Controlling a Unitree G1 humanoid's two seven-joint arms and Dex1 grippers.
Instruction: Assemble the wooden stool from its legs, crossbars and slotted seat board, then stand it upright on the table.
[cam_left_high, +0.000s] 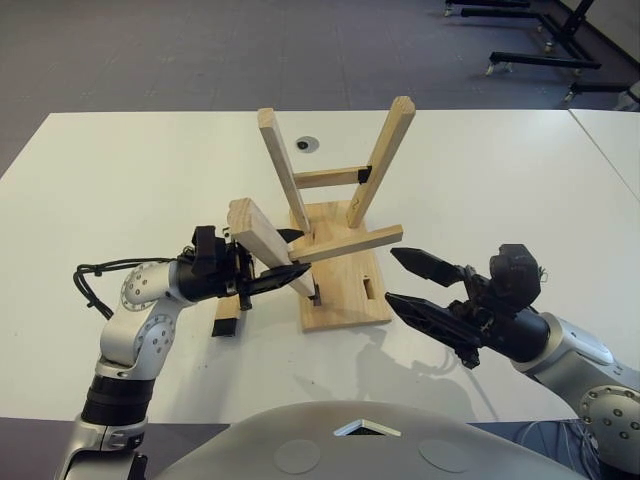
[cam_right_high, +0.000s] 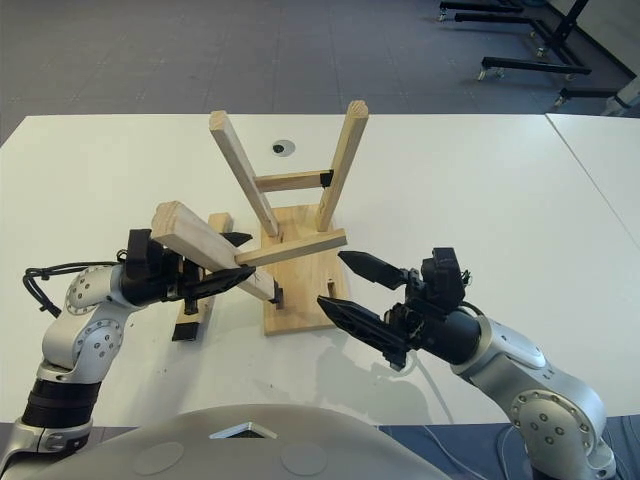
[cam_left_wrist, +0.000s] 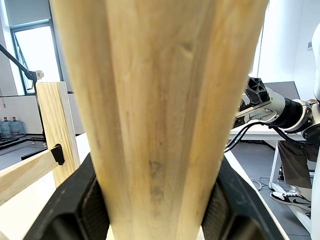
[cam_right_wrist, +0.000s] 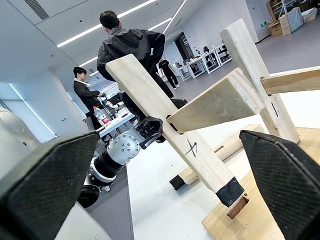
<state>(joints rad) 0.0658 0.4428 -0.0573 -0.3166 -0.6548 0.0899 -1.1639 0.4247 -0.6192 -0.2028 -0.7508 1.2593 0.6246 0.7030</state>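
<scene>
Left jaws clamped on a stool leg; right jaws wide apart and empty beside the seat board.

My left gripper (cam_left_high: 295, 253) has its fingers closed across a tilted leg (cam_left_high: 255, 228). The leg's black-capped foot sits just past my fingertips, at the near corner of the seat board (cam_left_high: 345, 305), which lies flat on the table (cam_left_high: 120, 180); I cannot tell whether the foot is in a slot. A crossbar (cam_left_high: 360, 242) fixed to that leg juts from my left jaws toward my right gripper (cam_left_high: 392, 275), whose fingers are spread wide with nothing between them, just beside the board's edge. Beyond the crossbar, in the way of anything farther in, two standing legs (cam_left_high: 385, 150) joined by a rail (cam_left_high: 330, 178) rise splayed from the board. Under my left wrist a loose leg (cam_left_high: 227, 318) lies on the table. A cable hole (cam_left_high: 307, 144) lies well past both jaws.
</scene>
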